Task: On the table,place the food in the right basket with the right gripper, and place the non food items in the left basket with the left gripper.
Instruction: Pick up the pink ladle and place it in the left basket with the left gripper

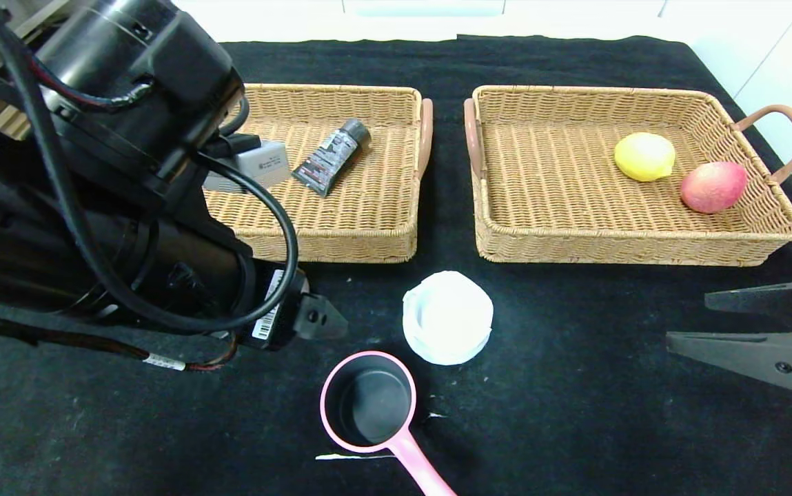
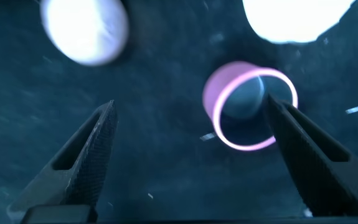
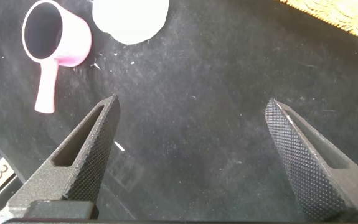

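On the tabletop (image 1: 575, 413): a pink pan (image 1: 375, 406) and a white lid-like dish (image 1: 447, 326) lie near the front, just beside each other, apart from both baskets.
Left basket (image 1: 340, 238): holds the black squeeze tube (image 1: 332, 157); part of it is hidden by the left arm.
Right basket (image 1: 637, 244): holds the lemon (image 1: 644, 156) and the peach (image 1: 713, 187), near its right end.
Mauve-grey ball: a pale round shape (image 2: 85, 28) in the left wrist view may be it; not seen from the head.
Left pincer (image 2: 191, 140): wide, empty, above the cloth with the pan's rim near one finger.
Right pincer (image 3: 194, 146): wide, empty, low at the right side, well apart from the pan and dish.
Likely step: the left pincer closing in on the pan.
Risks: a finger coming down on the rim could tip or skid the light pan; the pan sliding into the dish would shift both; the long handle could catch the basket wall on release.
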Controlling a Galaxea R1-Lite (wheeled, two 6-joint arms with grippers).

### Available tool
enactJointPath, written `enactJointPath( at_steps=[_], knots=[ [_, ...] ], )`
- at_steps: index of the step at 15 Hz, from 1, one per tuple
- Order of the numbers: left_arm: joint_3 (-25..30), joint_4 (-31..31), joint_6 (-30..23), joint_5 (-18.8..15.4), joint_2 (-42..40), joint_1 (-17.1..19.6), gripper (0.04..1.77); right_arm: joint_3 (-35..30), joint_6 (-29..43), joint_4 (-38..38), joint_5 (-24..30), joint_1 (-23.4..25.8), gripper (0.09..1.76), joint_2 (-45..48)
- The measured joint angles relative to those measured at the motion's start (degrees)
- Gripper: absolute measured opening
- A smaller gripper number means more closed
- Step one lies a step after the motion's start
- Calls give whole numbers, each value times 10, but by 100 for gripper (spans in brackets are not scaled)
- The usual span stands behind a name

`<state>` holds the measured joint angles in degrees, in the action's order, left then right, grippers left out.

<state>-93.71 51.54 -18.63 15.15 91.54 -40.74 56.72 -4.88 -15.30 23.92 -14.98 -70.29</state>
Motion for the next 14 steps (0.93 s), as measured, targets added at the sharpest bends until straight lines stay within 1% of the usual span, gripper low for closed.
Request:
enactJointPath(
  at_steps=[3,8,14],
  knots=[
    [7,5,-40,0,15,-14,171,0,0,0,0,0,170,0],
    [45,0,-58,-1,31,-21,171,0,0,0,0,0,171,0],
    [71,-7,-77,-3,55,-28,172,1,0,0,0,1,171,1]
  ],
)
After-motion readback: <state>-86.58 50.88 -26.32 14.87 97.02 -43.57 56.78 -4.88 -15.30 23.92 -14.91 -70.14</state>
